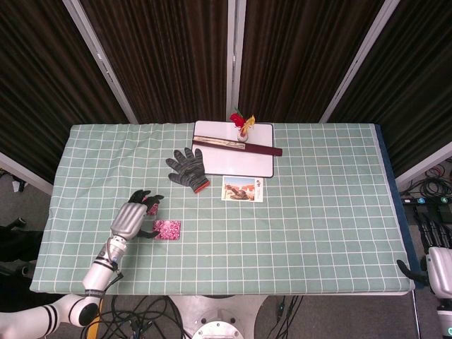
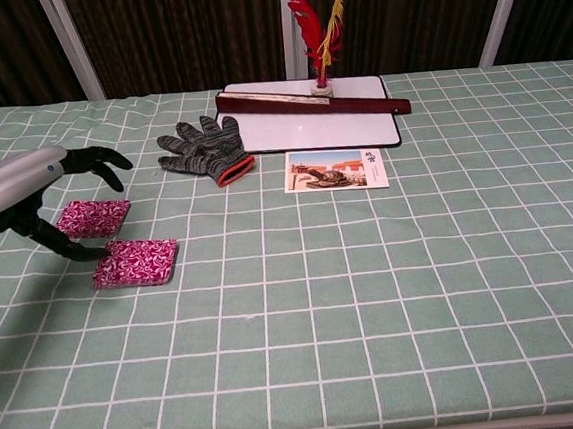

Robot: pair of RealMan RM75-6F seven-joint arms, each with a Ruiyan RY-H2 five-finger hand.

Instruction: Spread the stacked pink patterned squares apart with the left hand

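Note:
Two pink patterned squares lie apart on the green checked cloth: the far one (image 2: 94,217) flat, the near one (image 2: 137,262) just to its right and closer to me. My left hand (image 2: 33,186) hovers over them with fingers spread and holds nothing; its thumb reaches down to the near square's left edge. From the head view, my left hand (image 1: 134,217) covers most of the far square (image 1: 151,207), while the near square (image 1: 167,229) shows fully. My right hand (image 1: 438,272) shows as a silver hand with black fingers off the table's right corner.
A grey knit glove (image 2: 203,148) lies behind the squares. A postcard (image 2: 336,169) sits mid-table, with a whiteboard (image 2: 289,129), a dark red strip (image 2: 312,104) and a small feather holder (image 2: 316,31) behind it.

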